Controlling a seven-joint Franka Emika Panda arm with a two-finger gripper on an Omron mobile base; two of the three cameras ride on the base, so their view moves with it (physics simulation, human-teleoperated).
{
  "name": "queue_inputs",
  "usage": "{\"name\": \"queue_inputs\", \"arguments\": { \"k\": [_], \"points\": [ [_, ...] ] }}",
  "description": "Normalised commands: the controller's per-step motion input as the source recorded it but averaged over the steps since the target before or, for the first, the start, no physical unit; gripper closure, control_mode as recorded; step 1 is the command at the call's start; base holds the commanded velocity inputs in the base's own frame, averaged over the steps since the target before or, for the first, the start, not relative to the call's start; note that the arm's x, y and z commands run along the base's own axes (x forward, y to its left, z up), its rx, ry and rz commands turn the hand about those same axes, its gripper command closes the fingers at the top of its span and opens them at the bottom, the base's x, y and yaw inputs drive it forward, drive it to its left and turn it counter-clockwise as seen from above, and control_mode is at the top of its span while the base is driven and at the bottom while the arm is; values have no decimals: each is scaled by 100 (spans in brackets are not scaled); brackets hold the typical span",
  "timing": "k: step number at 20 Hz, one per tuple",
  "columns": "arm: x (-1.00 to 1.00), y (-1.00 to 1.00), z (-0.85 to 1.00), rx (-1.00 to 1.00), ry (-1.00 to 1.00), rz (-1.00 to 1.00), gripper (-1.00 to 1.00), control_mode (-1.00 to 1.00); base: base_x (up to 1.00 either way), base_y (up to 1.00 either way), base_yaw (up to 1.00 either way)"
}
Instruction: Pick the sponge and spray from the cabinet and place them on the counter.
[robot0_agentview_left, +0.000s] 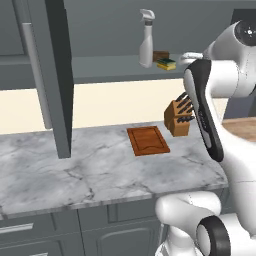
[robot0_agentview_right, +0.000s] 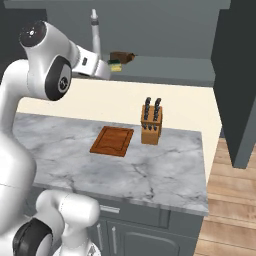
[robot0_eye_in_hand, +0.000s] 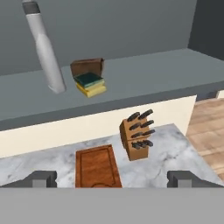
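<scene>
Grey kitchen, marble counter (robot0_agentview_left: 90, 175) below and the cabinet (robot0_agentview_left: 55, 75) standing open above it. On its shelf, left to right: the spray (robot0_eye_in_hand: 46, 52) upright, then the sponge (robot0_eye_in_hand: 91, 84) lying against a small brown box (robot0_eye_in_hand: 87, 67). Lower down sit a cutting board (robot0_eye_in_hand: 97, 166) and a knife block (robot0_eye_in_hand: 138, 135). The gripper (robot0_eye_in_hand: 111, 178) hangs short of the shelf, fingers spread wide, holding nothing.

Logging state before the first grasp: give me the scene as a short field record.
sponge: on cabinet shelf, in front of a brown box
spray: upright on the shelf, beside the sponge
gripper: open, holding nothing, short of the shelf
counter: carries cutting board and knife block
progress: neither item moved yet
</scene>
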Motion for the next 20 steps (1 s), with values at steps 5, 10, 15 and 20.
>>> {"name": "queue_inputs", "arguments": {
  "k": [5,10,15,20],
  "points": [
    [34,0,0,-3,10,10,-100,-100,0,0,0],
    [11,-6,0,0,-4,17,-100,-100,0,0,0],
    [6,1,0,0,-4,3,-100,-100,0,0,0],
    [39,1,0,0,-1,7,-100,-100,0,0,0]
  ]
}}
